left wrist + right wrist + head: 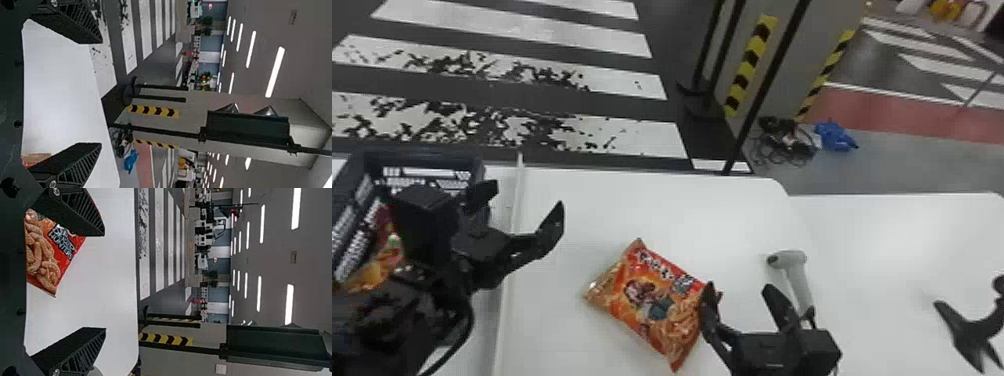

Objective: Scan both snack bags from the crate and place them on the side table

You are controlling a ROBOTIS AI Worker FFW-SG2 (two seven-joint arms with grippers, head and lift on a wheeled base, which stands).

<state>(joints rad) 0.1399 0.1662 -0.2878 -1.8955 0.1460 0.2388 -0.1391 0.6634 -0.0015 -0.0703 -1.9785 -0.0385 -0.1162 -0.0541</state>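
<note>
While one snack bag [657,300] lies printed face up on the white table [572,210], the left gripper [527,200] hangs to its left and the right gripper [739,289] sits at its near right corner. Both pincers stand wide, with nothing between their fingers. In the head view, the right gripper's left finger overlaps the bag's edge; whether they touch, I cannot tell. The second snack bag [379,265] is inside the dark crate [427,154] at the left, partly hidden by the left arm. A pale handheld scanner [799,280] lies just beyond the right gripper and to its right, its handle running back towards the robot. Farther right, at the view's edge, a black object [974,327] with splayed legs rests on the white surface. Between the crate and the first bag runs a raised pale strip [510,240]. Out on the floor, a blue item [834,135] lies beside a tangle of dark cables [784,142].
</note>
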